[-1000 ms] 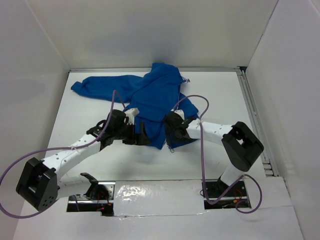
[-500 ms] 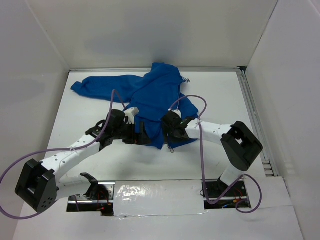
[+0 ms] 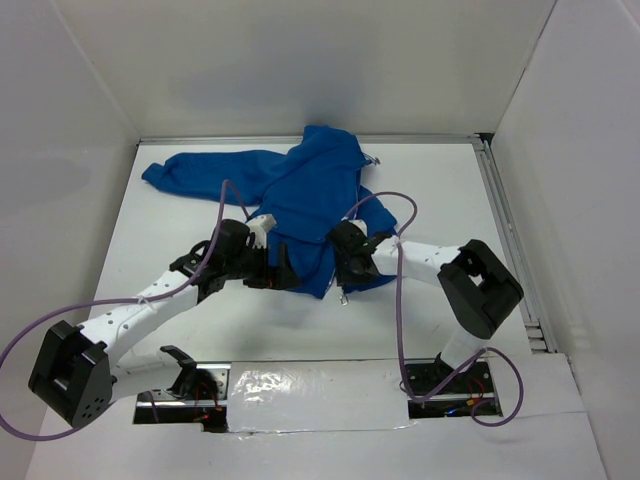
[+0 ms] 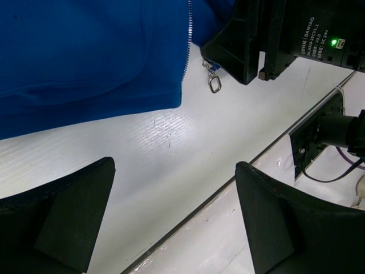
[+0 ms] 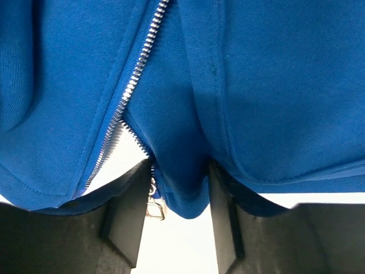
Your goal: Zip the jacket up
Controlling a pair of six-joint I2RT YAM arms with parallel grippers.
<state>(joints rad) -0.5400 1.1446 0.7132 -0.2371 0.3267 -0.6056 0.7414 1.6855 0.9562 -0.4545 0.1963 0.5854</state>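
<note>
The royal-blue jacket (image 3: 310,190) lies spread on the white table, sleeve reaching back left. Its lower hem shows in the left wrist view (image 4: 85,51) with the pale zipper and metal pull (image 4: 214,84) at its corner. My right gripper (image 3: 345,272) is closing on the jacket's bottom hem corner (image 5: 182,188), right beside the zipper teeth (image 5: 131,85) and dangling pull (image 5: 154,208). My left gripper (image 3: 290,272) is open and empty (image 4: 174,165), just left of the hem, over bare table, apart from the fabric.
White walls enclose the table on three sides. A metal rail (image 3: 505,235) runs along the right edge. The table's front edge seam (image 4: 228,182) lies clear of my left gripper. Purple cables (image 3: 400,300) loop over both arms.
My right gripper has closed partway around the hem corner. The left arm has barely moved.
</note>
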